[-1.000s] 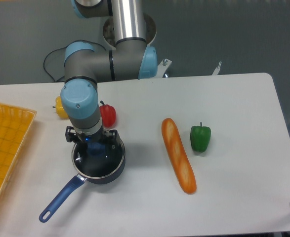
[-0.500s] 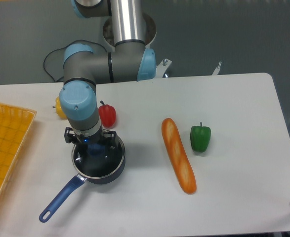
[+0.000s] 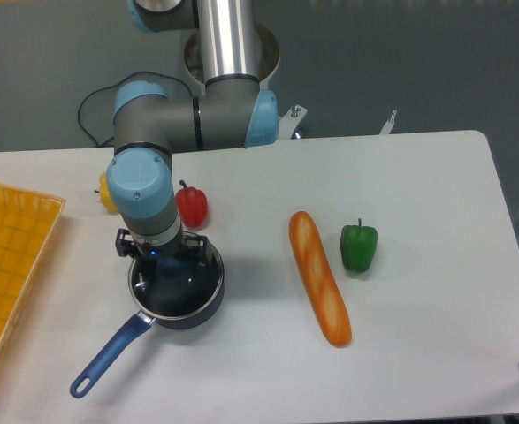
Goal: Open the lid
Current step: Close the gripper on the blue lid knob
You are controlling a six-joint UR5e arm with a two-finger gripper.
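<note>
The dark blue saucepan [image 3: 178, 291] stands at the table's front left, its long handle [image 3: 109, 355] pointing toward the front-left corner. The lid [image 3: 184, 287] lies on the pan; its metal rim and part of the glass show. The lid's knob is partly hidden under the arm. My gripper [image 3: 164, 263] points straight down over the middle of the lid, right where the knob sits. The fingers show on either side of the wrist, spread wide apart.
A red pepper [image 3: 193, 206] and a yellow pepper [image 3: 107, 193] lie just behind the pan, beside the arm. A long bread loaf [image 3: 319, 277] and a green pepper [image 3: 359, 246] lie to the right. A yellow basket [image 3: 7, 265] sits at the left edge.
The wrist has shifted very slightly to the left over the pan. The pan and lid have not moved.
</note>
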